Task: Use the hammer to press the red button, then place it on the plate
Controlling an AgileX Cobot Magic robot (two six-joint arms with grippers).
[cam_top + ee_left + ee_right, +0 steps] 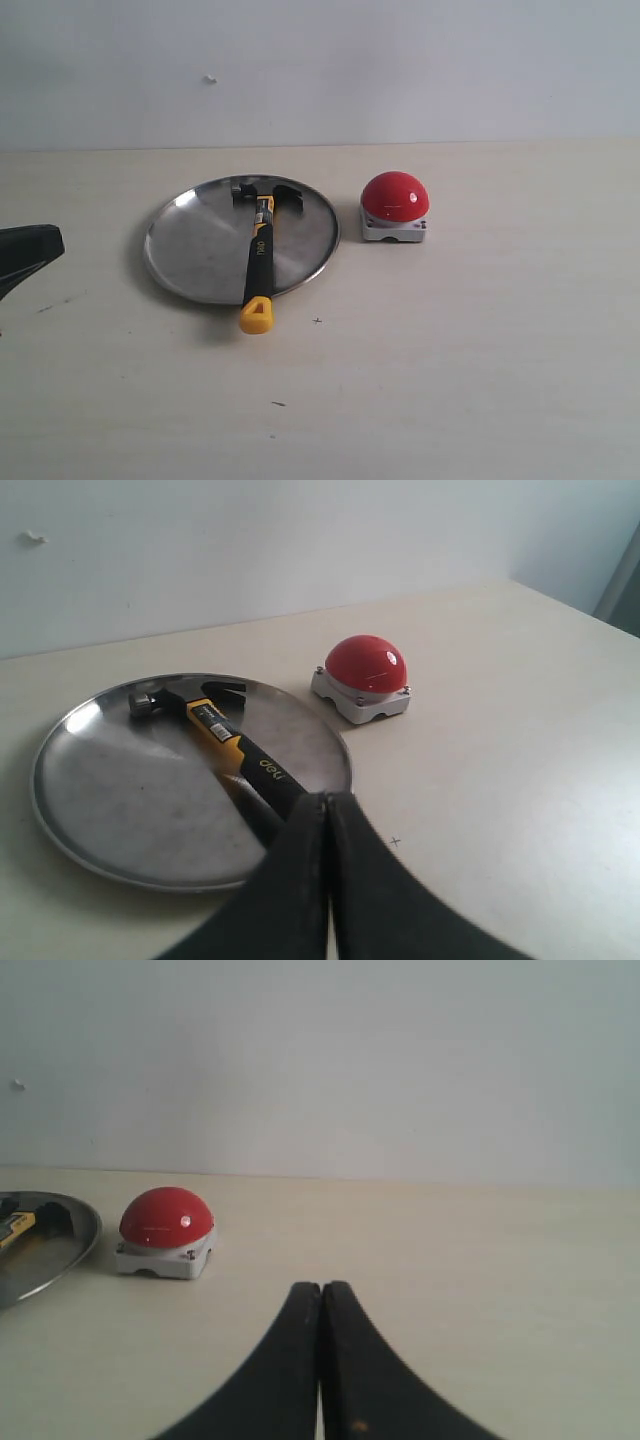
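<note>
The hammer [259,250] lies across the silver plate [195,255], steel head at the far rim, yellow handle end sticking out over the near rim onto the table. To the plate's right stands the red button [395,195] on its grey base. My left gripper [30,250] is at the left edge of the exterior view, shut and empty, well clear of the plate. In the left wrist view its closed tips [328,802] hide the handle end of the hammer [225,742] on the plate [110,800]; the button [365,664] is beyond. My right gripper [321,1290] is shut and empty, with the button [166,1217] ahead.
A pale wooden table [480,350] carries everything, with a plain white wall behind. Small dark marks dot the tabletop near the front. The plate's edge [70,1250] shows in the right wrist view.
</note>
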